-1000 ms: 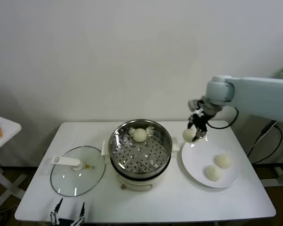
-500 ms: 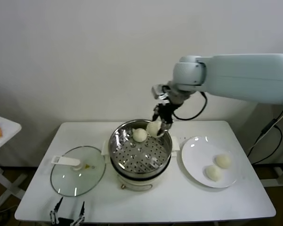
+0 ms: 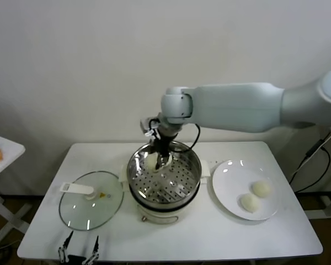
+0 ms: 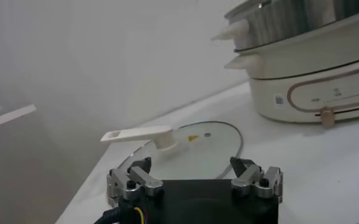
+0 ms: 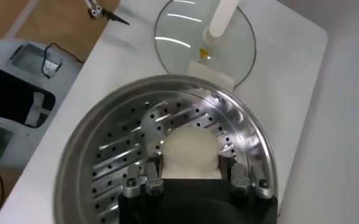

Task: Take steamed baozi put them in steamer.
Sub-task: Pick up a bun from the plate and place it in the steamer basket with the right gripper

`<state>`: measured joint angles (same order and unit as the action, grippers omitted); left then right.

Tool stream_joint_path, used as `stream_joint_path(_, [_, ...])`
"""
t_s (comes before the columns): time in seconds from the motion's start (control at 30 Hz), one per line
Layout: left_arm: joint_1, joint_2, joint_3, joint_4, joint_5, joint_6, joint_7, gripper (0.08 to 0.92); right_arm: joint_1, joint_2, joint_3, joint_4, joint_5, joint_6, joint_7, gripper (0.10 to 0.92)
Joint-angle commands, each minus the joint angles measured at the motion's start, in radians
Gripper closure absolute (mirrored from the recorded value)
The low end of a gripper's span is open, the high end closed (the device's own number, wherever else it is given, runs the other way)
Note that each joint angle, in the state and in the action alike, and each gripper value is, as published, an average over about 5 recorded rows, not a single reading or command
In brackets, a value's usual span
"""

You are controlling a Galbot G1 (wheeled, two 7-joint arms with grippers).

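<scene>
Head view: right gripper point(image 3: 157, 160), clamped on a bun point(image 5: 189, 152), has swung from plate point(image 3: 229, 189) to over steamer point(image 3: 194, 165); release next, two buns point(image 3: 255, 195) remain; left gripper point(image 4: 194, 180) parked, open.

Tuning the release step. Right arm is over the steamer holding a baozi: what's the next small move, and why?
Probably lower slightly and open the fingers. The right gripper, shut on a baozi, sits over the steamer and its perforated floor, so the bun is in place. Two baozi wait on the plate.

Soft even light, hazy wrist views
</scene>
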<state>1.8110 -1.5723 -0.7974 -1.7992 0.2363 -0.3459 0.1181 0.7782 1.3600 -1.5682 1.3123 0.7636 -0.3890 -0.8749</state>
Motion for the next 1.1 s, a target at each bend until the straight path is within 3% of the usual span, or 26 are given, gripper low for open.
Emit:
stream_joint_path(0.03, [-0.004,-0.003,-0.003,0.010,0.001,0.002,0.002,0.177,-0.131,0.104,0.026,-0.121,-0.108,0.006,0.007,0.414])
stream_joint_path(0.7, [-0.003,-0.008,-0.001,0.011,0.008,0.005,0.006,0.177,-0.178,0.137,0.019,-0.147,-0.157,0.023,0.001,0.406])
stream_joint_path(0.97, [0.003,-0.006,-0.003,0.008,0.011,0.005,0.006,0.177,-0.057,0.048,0.006,-0.073,-0.130,0.069,-0.041,0.232])
stream_joint_path(1.1, [0.002,-0.006,-0.001,0.009,0.018,0.004,0.006,0.177,0.075,-0.068,-0.041,0.027,-0.059,0.106,-0.108,0.205])
